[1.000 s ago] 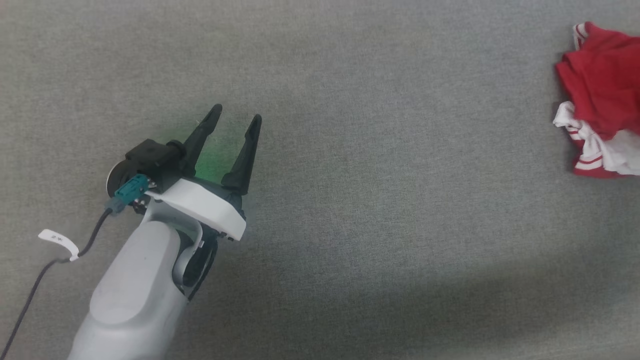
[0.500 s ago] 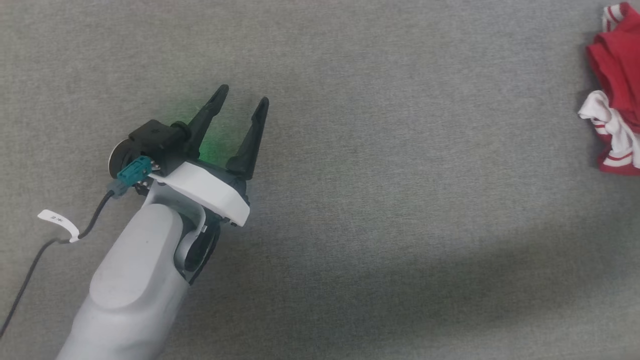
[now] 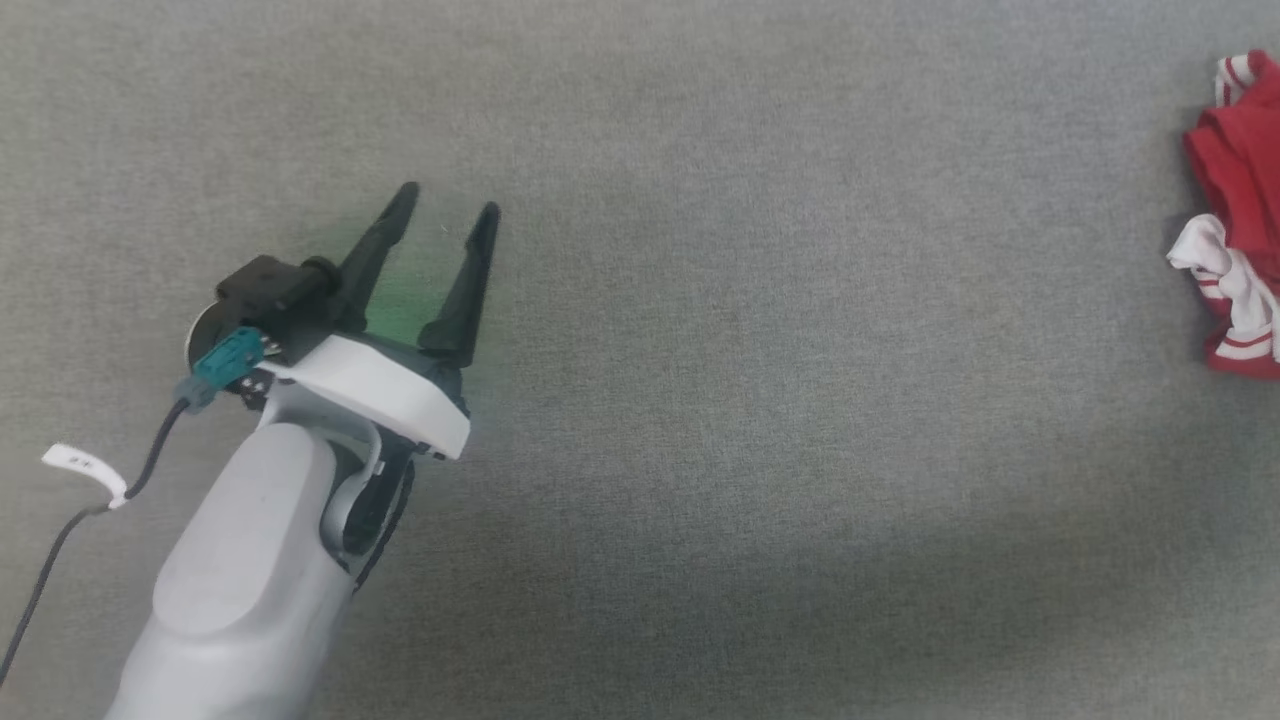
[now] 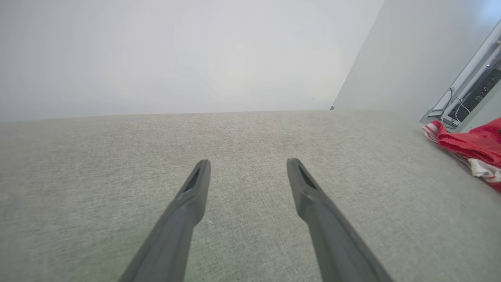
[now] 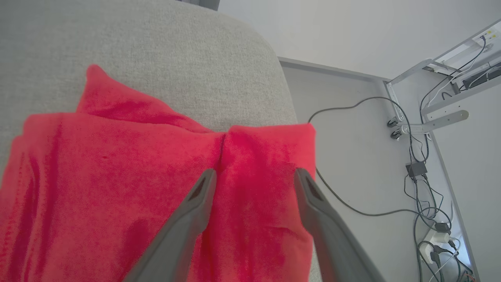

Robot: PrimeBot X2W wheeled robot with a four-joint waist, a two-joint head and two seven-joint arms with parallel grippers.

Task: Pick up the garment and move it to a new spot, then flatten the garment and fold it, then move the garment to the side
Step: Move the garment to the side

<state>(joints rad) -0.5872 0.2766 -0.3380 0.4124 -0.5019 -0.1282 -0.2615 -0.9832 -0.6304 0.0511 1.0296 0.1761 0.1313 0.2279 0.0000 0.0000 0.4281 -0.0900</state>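
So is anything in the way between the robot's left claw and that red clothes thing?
No, nothing that I can see. Just bare grey cloth surface lies between the left gripper and the garment, which sits bunched up far off to the robot's right, at the edge of the head view.

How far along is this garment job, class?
Done, it seems: the garment lies heaped at the right edge of the grey surface. In hand: nothing; the right hand is open above it, the left hand open over bare surface. Left: probably just backing the hands away.
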